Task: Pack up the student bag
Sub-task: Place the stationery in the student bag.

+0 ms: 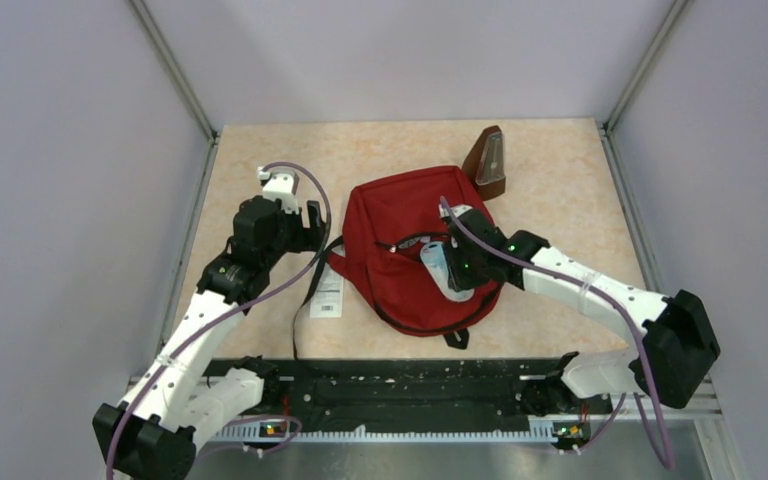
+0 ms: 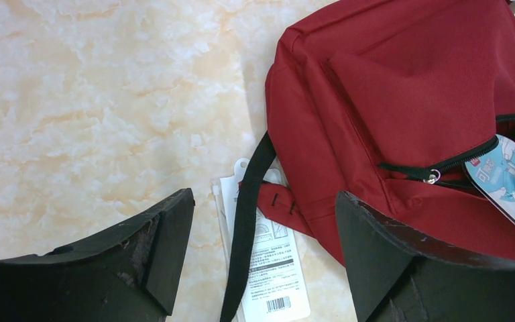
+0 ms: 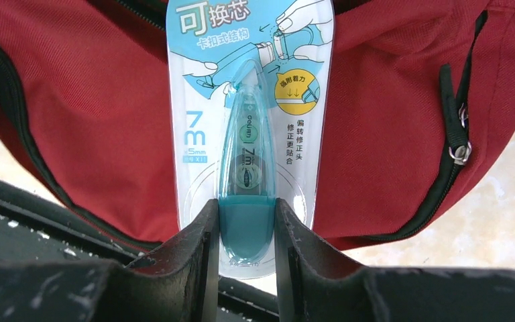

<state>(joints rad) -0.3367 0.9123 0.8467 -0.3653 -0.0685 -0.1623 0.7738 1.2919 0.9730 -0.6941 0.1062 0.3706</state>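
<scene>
One item is in hand: a blister-packed correction tape [image 3: 248, 127] is clamped at its lower end by the right gripper [image 3: 245, 225], with the jaws closed on the teal body. The student bag [image 1: 400, 250] is laid flat mid-table [image 1: 560, 200], and its front pocket zipper [image 2: 442, 164] is seen part-open. The pack's top edge is aimed at that slot, at 12 o'clock from the fingers in the right wrist view; whether it is already inside cannot be told. The left gripper [image 2: 265, 208] is held released and empty at 9 o'clock of the bag, over a black strap [image 2: 245, 235] and a white packaged item lying back side up. A brown metronome [image 1: 487, 160] is left unpacked at 1 o'clock. Insertion is judged under way, with zip closure outstanding.
</scene>
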